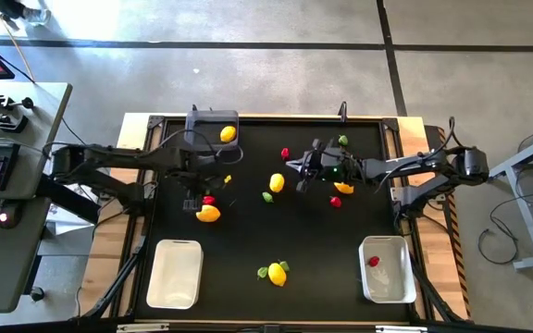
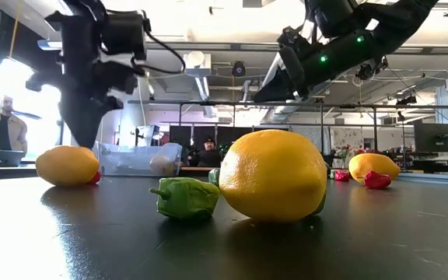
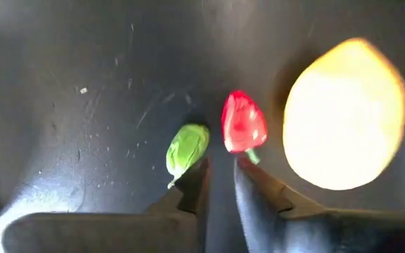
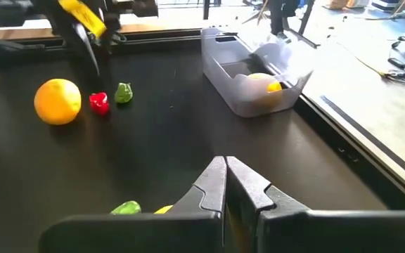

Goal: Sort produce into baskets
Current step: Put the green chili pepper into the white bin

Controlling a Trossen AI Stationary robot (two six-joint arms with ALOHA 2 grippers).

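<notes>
Black counter (image 1: 248, 250) fills the high view, produce scattered across it. Grey basket (image 1: 213, 125) at the far edge holds one yellow fruit (image 1: 228, 133). White basket (image 1: 176, 272) sits near-left; second white basket (image 1: 386, 268) near-right holds a red piece (image 1: 374, 261). Left gripper (image 1: 192, 203) hangs beside an orange (image 1: 208, 214) and a red strawberry piece (image 1: 209, 200). Right gripper (image 1: 296, 166) is over mid-counter, near a lemon (image 1: 277, 182).

Low view: big lemon (image 2: 274, 176) and green piece (image 2: 186, 197) up front, touching.

Left wrist view: fingers (image 3: 187, 193) nearly pressed together, holding nothing, tips just beside green piece (image 3: 186, 149) and strawberry piece (image 3: 243, 127); orange (image 3: 344, 114) adjacent.

Right wrist view: fingers (image 4: 212, 185) pressed together, empty, above the counter.
</notes>
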